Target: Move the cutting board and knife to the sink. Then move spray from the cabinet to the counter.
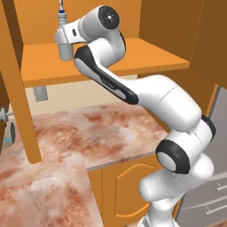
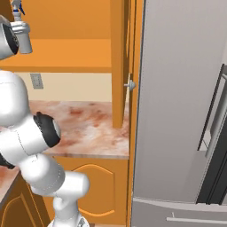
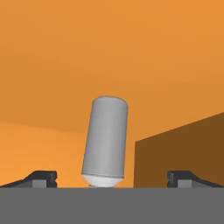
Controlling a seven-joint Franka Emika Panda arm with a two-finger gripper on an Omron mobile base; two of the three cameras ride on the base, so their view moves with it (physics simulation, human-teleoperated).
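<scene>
- In the left base view, the spray (image 1: pixel 62 20) stood upright on the orange shelf of the cabinet (image 1: pixel 133 60), partly hidden by the arm's wrist.
- In the hand view, the gripper (image 3: pixel 111 178) had its fingertips (image 3: pixel 41 177) spread wide, one on either side of the grey bottle, not touching it.
- The bottle body appeared inverted and tilted there.
- Below the shelf lay the marble counter (image 1: pixel 88 133).
- To the right stood a grey fridge (image 2: pixel 177 111).
</scene>
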